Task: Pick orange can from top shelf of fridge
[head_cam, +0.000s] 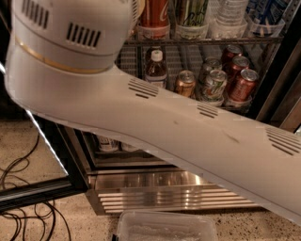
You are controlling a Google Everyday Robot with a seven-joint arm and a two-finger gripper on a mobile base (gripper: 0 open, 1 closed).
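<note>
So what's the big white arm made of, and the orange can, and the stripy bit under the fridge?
The arm looks like smooth white plastic with moulded vent slots. The orange can looks like shiny metal. The stripy grille looks like steel, glinting along its ribs. The gripper is out of view.

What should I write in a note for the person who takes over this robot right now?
Gripper: not in view, somewhere beyond the big joint of the white arm at top left.
Fridge: door open.
Top shelf: red can, green-and-white can, bottle.
Orange can: only a golden sliver shows left of the red can, behind the joint; probably it.
Done: nothing confirmed.
Left: grasp the can and lift it out.
</note>
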